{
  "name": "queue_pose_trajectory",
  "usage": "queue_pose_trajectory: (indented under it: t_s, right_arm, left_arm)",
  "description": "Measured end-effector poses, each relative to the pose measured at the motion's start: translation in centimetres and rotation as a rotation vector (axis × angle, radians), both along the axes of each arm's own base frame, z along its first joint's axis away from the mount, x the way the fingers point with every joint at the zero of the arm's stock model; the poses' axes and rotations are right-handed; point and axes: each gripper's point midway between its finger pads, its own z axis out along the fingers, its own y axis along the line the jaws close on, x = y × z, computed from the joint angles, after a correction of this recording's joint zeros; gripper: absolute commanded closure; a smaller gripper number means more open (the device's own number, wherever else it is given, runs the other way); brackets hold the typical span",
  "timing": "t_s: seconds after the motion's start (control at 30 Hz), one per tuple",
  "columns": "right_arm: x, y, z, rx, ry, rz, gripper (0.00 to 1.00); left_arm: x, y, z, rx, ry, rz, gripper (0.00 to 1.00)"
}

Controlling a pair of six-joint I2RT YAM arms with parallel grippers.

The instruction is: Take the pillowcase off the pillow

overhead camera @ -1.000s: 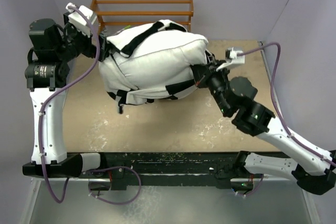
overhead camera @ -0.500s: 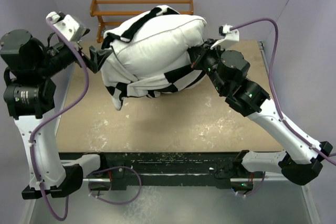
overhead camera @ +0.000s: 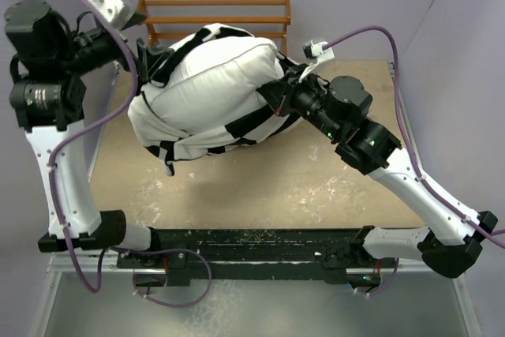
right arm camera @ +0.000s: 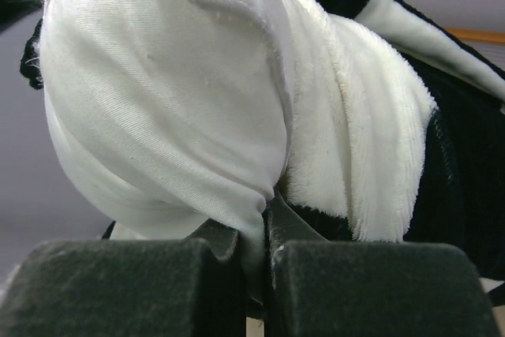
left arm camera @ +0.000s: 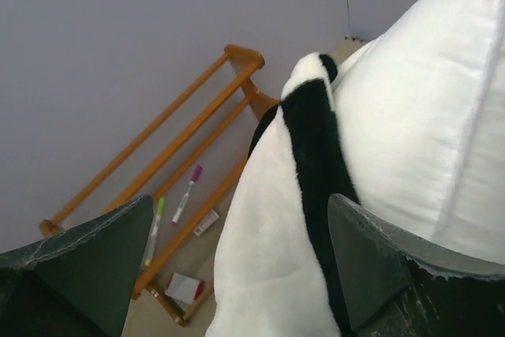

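The plump white pillow (overhead camera: 213, 88) hangs above the table between my two arms. The black-and-white checkered pillowcase (overhead camera: 186, 147) is bunched round its left end and underside. My left gripper (overhead camera: 150, 61) is at the pillow's upper left. In the left wrist view its fingers (left arm camera: 239, 204) stand wide apart around a fold of pillowcase (left arm camera: 276, 219), with a gap on one side; the pillow (left arm camera: 426, 100) lies to the right. My right gripper (overhead camera: 278, 94) is at the pillow's right end. In the right wrist view it (right arm camera: 264, 226) is shut on the pillow's smooth white cloth (right arm camera: 158, 76), beside the fleecy pillowcase (right arm camera: 355, 140).
A wooden rack (overhead camera: 213, 13) stands against the back wall behind the pillow. It also shows in the left wrist view (left arm camera: 181, 140), with a purple marker (left arm camera: 187, 193) and a green marker (left arm camera: 154, 230) lying by it. The tan table top (overhead camera: 316, 187) lies below.
The right arm has swung left and the pillow has moved left with it. The left arm has risen and pulled in toward the rack. The right gripper has kept its hold.
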Motion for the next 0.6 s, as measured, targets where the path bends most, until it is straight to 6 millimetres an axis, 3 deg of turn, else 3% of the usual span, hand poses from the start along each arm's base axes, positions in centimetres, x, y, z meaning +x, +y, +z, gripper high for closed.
queue_pose_trajectory:
  t_s: [0.13, 0.23, 0.3, 0.47, 0.6]
  right_arm:
    - [-0.6, 0.5, -0.2, -0.005, 0.002, 0.045, 1.0]
    - [-0.8, 0.6, -0.4, -0.012, 0.005, 0.056, 1.0]
    - [-0.9, 0.6, -0.6, -0.018, 0.01, 0.059, 1.0]
    - [-0.9, 0.3, -0.6, -0.028, 0.002, 0.053, 1.0]
    - [-1.2, 0.2, -0.7, -0.031, -0.008, 0.062, 1.0]
  left_arm:
    - [2.9, 0.4, -4.1, 0.012, 0.146, 0.005, 0.08]
    - [2.7, 0.0, -6.0, 0.021, 0.229, -0.03, 0.11]
    - [2.1, -0.2, -6.3, 0.026, 0.249, -0.052, 0.23]
    - [0.7, -0.5, -5.8, 0.039, 0.234, -0.082, 0.79]
    - [0.8, 0.0, -6.6, 0.066, 0.217, -0.048, 0.92]
